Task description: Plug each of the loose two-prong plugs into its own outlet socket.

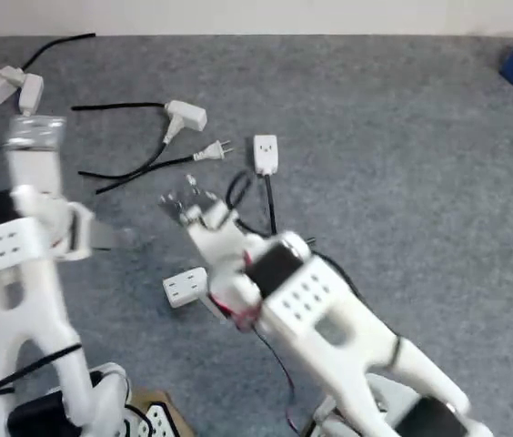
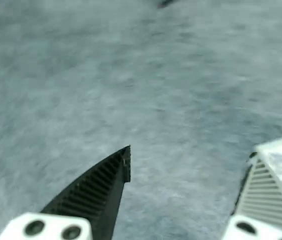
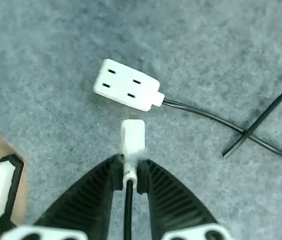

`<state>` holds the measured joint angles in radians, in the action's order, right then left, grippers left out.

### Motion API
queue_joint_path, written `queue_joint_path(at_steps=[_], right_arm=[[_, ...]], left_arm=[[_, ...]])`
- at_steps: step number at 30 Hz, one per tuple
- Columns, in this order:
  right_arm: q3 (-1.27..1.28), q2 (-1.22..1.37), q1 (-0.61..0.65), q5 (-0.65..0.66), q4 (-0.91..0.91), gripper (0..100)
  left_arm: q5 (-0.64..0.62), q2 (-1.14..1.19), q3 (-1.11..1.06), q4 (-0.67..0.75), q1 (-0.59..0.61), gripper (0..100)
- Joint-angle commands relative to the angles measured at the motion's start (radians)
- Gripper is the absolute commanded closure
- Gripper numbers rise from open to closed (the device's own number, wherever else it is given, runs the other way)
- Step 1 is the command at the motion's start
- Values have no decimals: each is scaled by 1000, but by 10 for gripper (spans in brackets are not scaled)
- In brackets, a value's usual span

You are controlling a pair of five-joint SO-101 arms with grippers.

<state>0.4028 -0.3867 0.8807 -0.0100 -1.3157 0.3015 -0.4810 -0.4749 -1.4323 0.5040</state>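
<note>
My right gripper (image 3: pixel 129 164) is clamped on a white plug (image 3: pixel 132 134), with its cord running back between the fingers. The plug's front end sits just short of a white outlet (image 3: pixel 126 92) that lies flat on the grey mat (image 3: pixel 221 45). My left gripper (image 2: pixel 190 160) hangs spread wide and empty over the mat. A loose plug (image 1: pixel 213 151) lies near a second outlet (image 1: pixel 266 153).

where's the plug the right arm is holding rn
In the right wrist view the white plug sits pinched in the right gripper, just short of the white outlet block, with a gap showing between them.
</note>
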Motion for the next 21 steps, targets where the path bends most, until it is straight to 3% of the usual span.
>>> queue_joint_path(at_steps=[1,5,9,21], right_arm=[[-262,142,-18,-18,-101,992],[-452,323,-18,-49,-185,992],[-598,499,-13,-86,-263,992],[-928,765,-12,-124,-421,992]], left_arm=[[55,-4,8,64,202,652],[101,-4,-120,235,318,652],[107,-4,-232,379,360,652],[104,-4,-392,551,364,652]])
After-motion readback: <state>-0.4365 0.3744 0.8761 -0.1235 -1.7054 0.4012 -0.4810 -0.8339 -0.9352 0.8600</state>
